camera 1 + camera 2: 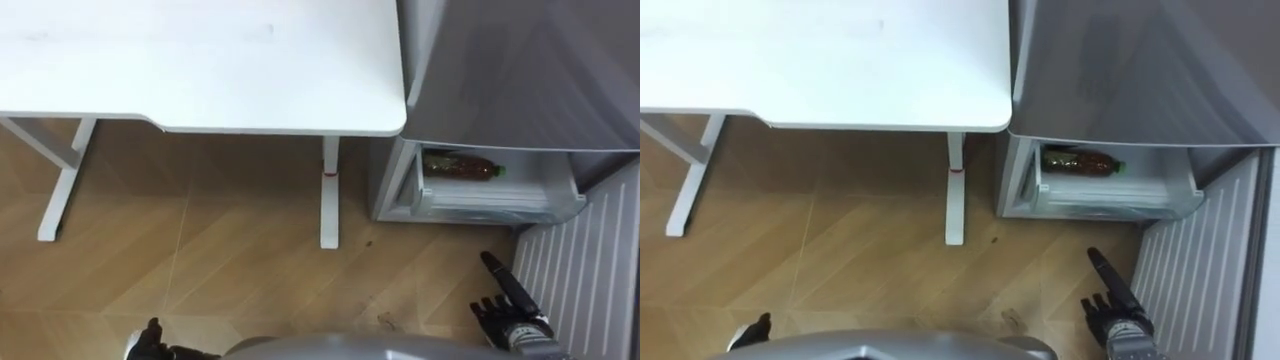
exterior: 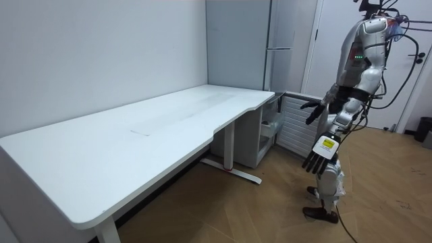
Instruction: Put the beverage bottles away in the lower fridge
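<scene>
Hovering right robot hand (image 1: 512,318), spread open, empty

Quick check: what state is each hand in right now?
Left hand: open, fingers spread, holding nothing.
Right hand: open, fingers straight, holding nothing.

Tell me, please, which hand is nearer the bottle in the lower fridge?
Right. The right hand is in front of the bottle; the left hand is far off to the left.
</scene>
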Controlling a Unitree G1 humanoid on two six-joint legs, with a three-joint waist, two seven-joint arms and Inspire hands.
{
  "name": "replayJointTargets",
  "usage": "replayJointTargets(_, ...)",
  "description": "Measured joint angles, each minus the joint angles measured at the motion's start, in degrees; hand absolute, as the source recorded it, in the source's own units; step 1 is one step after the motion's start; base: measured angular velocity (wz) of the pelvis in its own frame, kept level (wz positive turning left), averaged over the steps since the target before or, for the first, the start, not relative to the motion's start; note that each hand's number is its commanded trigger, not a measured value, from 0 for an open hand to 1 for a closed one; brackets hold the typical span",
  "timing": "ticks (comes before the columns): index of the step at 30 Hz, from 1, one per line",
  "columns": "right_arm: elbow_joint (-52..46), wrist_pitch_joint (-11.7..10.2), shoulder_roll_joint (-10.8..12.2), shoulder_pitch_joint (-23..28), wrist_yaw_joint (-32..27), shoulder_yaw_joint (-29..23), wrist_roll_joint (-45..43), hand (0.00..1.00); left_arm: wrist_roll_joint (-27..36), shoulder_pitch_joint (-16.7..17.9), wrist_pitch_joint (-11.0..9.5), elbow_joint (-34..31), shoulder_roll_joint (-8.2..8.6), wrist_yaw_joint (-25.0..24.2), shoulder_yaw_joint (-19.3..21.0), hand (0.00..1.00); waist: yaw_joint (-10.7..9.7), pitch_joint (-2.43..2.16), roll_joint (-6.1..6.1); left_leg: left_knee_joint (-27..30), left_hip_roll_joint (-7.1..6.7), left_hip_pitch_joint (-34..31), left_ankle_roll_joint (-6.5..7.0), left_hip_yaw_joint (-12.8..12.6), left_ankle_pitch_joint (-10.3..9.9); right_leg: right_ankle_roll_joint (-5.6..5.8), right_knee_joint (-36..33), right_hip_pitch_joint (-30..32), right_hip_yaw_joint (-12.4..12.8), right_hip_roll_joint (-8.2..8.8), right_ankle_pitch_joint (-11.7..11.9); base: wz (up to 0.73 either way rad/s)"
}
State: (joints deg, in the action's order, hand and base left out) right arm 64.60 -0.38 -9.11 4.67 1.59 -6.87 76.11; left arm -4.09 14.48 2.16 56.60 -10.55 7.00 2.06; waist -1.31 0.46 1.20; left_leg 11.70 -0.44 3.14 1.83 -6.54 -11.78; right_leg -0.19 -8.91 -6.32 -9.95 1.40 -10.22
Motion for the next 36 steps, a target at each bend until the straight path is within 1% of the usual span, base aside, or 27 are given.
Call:
replayJointTargets(6, 0.19, 0.07, 0.33, 0.00, 0.45, 0.15, 1.47, 0.00, -0.06, -0.63, -0.06, 1.92, 0.23, -0.01, -0.16, 0.00, -0.01, 0.25, 0.39, 0.14, -0.06, 0.47, -0.03, 0.31, -0.08, -0.02, 0.24, -0.23, -0.64, 0.11, -0.18, 0.01)
replayJointTargets(7, 0.26, 0.07, 0.33, 0.00, 0.44, 0.15, 1.61, 0.00, -0.08, -0.52, -0.06, 1.91, 0.23, -0.01, -0.16, 0.00, -0.02, 0.23, 0.42, 0.15, -0.09, 0.46, -0.02, 0.40, -0.08, -0.02, 0.23, -0.23, -0.80, 0.15, -0.19, 0.07)
replayJointTargets(8, 0.34, 0.07, 0.34, 0.00, 0.43, 0.15, 1.86, 0.00, -0.10, -0.34, -0.06, 1.90, 0.22, -0.01, -0.15, 0.00, -0.01, 0.05, 0.20, 0.19, -0.16, 0.43, -0.01, 0.58, -0.07, -0.01, 0.23, -0.22, -1.05, 0.19, -0.19, 0.07)
replayJointTargets(9, 0.35, 0.07, 0.34, 0.00, 0.43, 0.15, 2.26, 0.00, -0.09, -0.02, -0.06, 1.88, 0.22, -0.01, -0.16, 0.00, -0.01, -0.04, 0.28, 0.19, -0.19, 0.37, -0.01, 0.62, -0.07, -0.01, 0.23, -0.19, -1.14, 0.20, -0.19, 0.06)
replayJointTargets(12, 0.18, 0.08, 0.34, -0.18, 0.43, 0.14, 3.43, 0.00, -0.39, 0.62, -0.01, 1.87, 0.18, -0.01, -0.55, 0.00, 0.03, -0.14, 0.02, 0.53, -0.23, -0.52, 0.04, 0.80, -0.17, 0.05, 0.14, 0.16, -1.46, 0.24, -0.30, 0.06)
replayJointTargets(15, -0.23, 0.12, 0.37, -0.45, 0.62, 0.14, 4.61, 0.00, -0.61, 0.67, 0.07, 1.91, 0.19, -0.01, -0.75, 0.00, 0.22, -0.21, -0.52, 2.25, -0.03, -1.91, 0.06, 1.16, -0.94, 0.03, -0.45, 1.11, -1.72, 0.14, -0.48, 0.06)
replayJointTargets(16, -0.24, 0.15, 0.42, -0.62, 0.72, 0.14, 4.68, 0.00, -0.61, 0.68, 0.09, 1.98, 0.18, -0.01, -0.74, 0.00, 0.28, -0.21, -0.54, 2.52, -0.01, -2.10, 0.07, 1.15, -1.08, 0.03, -0.99, 1.43, -1.69, 0.18, -0.68, 0.00)
replayJointTargets(17, -0.23, 0.19, 0.46, -0.91, 1.00, 0.20, 4.92, 0.00, -0.60, 0.51, 0.21, 2.65, 0.20, -0.01, -0.75, 0.00, 0.33, -0.23, -0.78, 3.75, 0.24, -2.75, 0.04, 1.18, -1.61, 0.00, -1.69, 1.85, -1.73, 0.17, -1.03, -0.05)
replayJointTargets(18, -0.20, 0.27, 0.50, -1.19, 1.15, 0.45, 5.41, 0.00, -0.62, 0.25, 0.44, 3.21, 0.17, -0.02, -0.72, 0.00, 0.48, -0.20, -1.00, 5.26, 0.92, -3.38, 0.00, 1.02, -2.37, -0.10, -2.96, 2.52, -1.50, 0.07, -1.52, -0.06)
replayJointTargets(19, -0.19, 0.34, 0.56, -1.37, 1.21, 0.46, 5.89, 0.00, -0.69, 0.26, 0.39, 3.49, 0.14, -0.02, -0.66, 0.00, 0.52, -0.04, -1.36, 6.17, 1.17, -3.71, -0.04, 0.85, -2.86, -0.15, -3.57, 2.76, -1.36, -0.06, -1.83, -0.18)
replayJointTargets(20, -0.19, 0.36, 0.55, -1.56, 1.76, 0.44, 6.34, 0.00, -1.27, 0.24, 0.36, 4.57, 0.17, -0.02, -0.47, 0.00, 0.96, -0.01, -1.69, 8.03, 1.70, -4.20, -0.17, 0.46, -3.97, -0.28, -5.36, 3.46, -1.05, -0.25, -2.53, -0.16)
replayJointTargets(21, -0.18, 0.35, 0.56, -1.54, 2.20, 0.44, 6.33, 0.00, -1.67, 0.35, 0.43, 4.94, 0.16, -0.02, -0.36, 0.00, 1.10, 0.06, -1.76, 8.97, 1.89, -4.45, -0.26, 0.46, -4.54, -0.40, -6.10, 3.64, -0.95, -0.38, -2.95, -0.17)
replayJointTargets(22, 0.27, 0.32, 0.58, -1.42, 3.06, 0.43, 6.34, 0.00, -2.75, 0.95, 0.43, 5.01, 0.16, 0.01, 0.12, 0.00, 1.19, -0.01, -1.96, 11.51, 2.37, -5.24, -0.47, 0.45, -5.89, -0.64, -8.31, 4.44, -0.88, -0.50, -4.36, -0.08)
replayJointTargets(23, 0.58, 0.16, 0.56, -1.37, 3.14, 0.58, 6.35, 0.00, -3.14, 1.28, 0.42, 4.97, 0.13, 0.05, -0.02, 0.00, 1.60, 0.16, -2.37, 14.88, 3.00, -6.68, -0.74, 0.40, -7.49, -0.95, -11.21, 5.80, -0.88, -0.64, -6.08, -0.07)
replayJointTargets(24, 0.58, 0.13, 0.54, -1.48, 3.27, 0.62, 6.38, 0.00, -3.26, 1.48, 0.51, 4.98, 0.24, -0.02, -0.04, 0.00, 1.80, 0.12, -2.44, 17.85, 3.50, -8.44, -1.05, 0.22, -8.89, -1.28, -14.08, 7.52, -0.85, -0.87, -7.62, -0.06)
replayJointTargets(25, 0.58, 0.12, 0.55, -1.55, 3.42, 0.62, 6.57, 0.00, -3.27, 1.57, 0.59, 4.95, 0.28, -0.10, -0.04, 0.00, 1.80, 0.12, -2.39, 19.11, 3.74, -9.06, -1.20, 0.16, -9.30, -1.49, -15.28, 8.23, -0.81, -0.92, -8.21, -0.06)
replayJointTargets(26, 0.61, 0.02, 0.59, -1.77, 3.64, 0.73, 7.02, 0.00, -3.21, 1.98, 0.77, 4.92, 0.34, -0.23, -0.10, 0.00, 2.13, -0.05, -2.02, 20.78, 3.91, -10.05, -1.46, 0.14, -9.52, -1.74, -17.02, 9.48, 0.07, -0.77, -9.18, -0.07)
replayJointTargets(28, 0.74, -0.83, 0.42, -2.26, 4.06, 0.64, 7.14, 0.00, -3.18, 2.30, 1.21, 4.75, 0.55, -0.45, -0.29, 0.00, 2.40, -0.01, -2.13, 25.15, 4.60, -12.74, -2.04, 0.17, -9.16, -2.58, -18.69, 10.79, 0.71, -1.08, -10.12, -0.10)
replayJointTargets(29, 0.81, -1.33, 0.43, -2.48, 4.54, 0.68, 7.14, 0.00, -3.26, 2.73, 1.29, 4.58, 0.60, -0.61, -0.28, 0.00, 2.58, -0.05, -2.22, 29.21, 5.09, -15.40, -2.65, 0.23, -8.13, -2.91, -19.35, 11.00, 1.26, -1.28, -10.27, -0.15)
replayJointTargets(30, 1.23, -1.64, 0.36, -2.85, 5.11, 0.67, 7.22, 0.00, -3.20, 2.58, 1.28, 4.71, 0.77, -0.99, -0.29, 0.00, 3.09, 0.39, -1.94, 31.72, 4.95, -17.94, -2.83, 0.50, -7.30, -3.19, -20.10, 11.35, 1.83, -1.14, -10.43, -0.15)
replayJointTargets(31, 1.58, -1.73, 0.17, -3.13, 5.31, 0.67, 7.41, 0.00, -3.14, 2.54, 1.23, 4.70, 0.99, -1.12, -0.45, 0.00, 3.21, 0.39, -2.23, 30.17, 4.48, -18.79, -2.89, 0.62, -7.25, -3.21, -20.16, 11.50, 1.97, -1.08, -10.46, -0.15)
replayJointTargets(32, 2.08, -1.84, -0.30, -3.89, 5.40, 0.63, 7.62, 0.00, -3.15, 2.41, 1.07, 4.59, 1.16, -1.50, -1.14, 0.00, 3.17, 0.47, -2.66, 24.54, 3.71, -20.73, -3.03, 0.73, -5.39, -2.88, -21.33, 12.40, 2.16, -0.94, -11.05, -0.20)
replayJointTargets(33, 2.46, -1.98, 0.01, -4.47, 5.47, 0.73, 7.62, 0.00, -3.14, 2.52, 1.03, 4.70, 0.86, -1.56, -1.23, 0.00, 3.38, 0.29, -2.40, 23.96, 3.27, -21.15, 0.27, -0.14, -3.82, -2.29, -23.30, 13.92, 2.55, -0.10, -12.32, -0.11)
replayJointTargets(34, 2.54, -1.95, 0.18, -4.65, 5.63, 0.74, 7.62, 0.00, -3.13, 2.31, 0.94, 4.92, 0.68, -1.52, -1.26, 0.00, 3.12, 0.27, -2.37, 23.47, 2.37, -21.18, 0.31, 0.18, -3.74, -2.04, -23.87, 14.35, 2.53, 0.48, -12.64, 0.00)
replayJointTargets(35, 2.55, -1.99, 0.10, -5.14, 5.89, 0.69, 7.82, 0.00, -2.75, 1.56, 0.38, 5.67, 0.64, -1.52, -1.27, 0.00, 3.28, 0.22, -2.24, 23.28, 1.58, -21.48, 0.38, 0.38, -3.76, -1.53, -24.76, 15.34, 2.40, 1.18, -12.82, 0.13)
replayJointTargets(36, 2.69, -2.05, 0.03, -6.10, 6.11, 0.64, 8.90, 0.00, -2.69, 0.58, -0.11, 6.27, 0.63, -1.61, -1.28, 0.00, 3.29, 0.47, -2.41, 23.43, 1.34, -22.06, 0.64, 0.19, -3.90, -1.30, -25.28, 16.09, 2.38, 1.52, -12.89, 0.04)
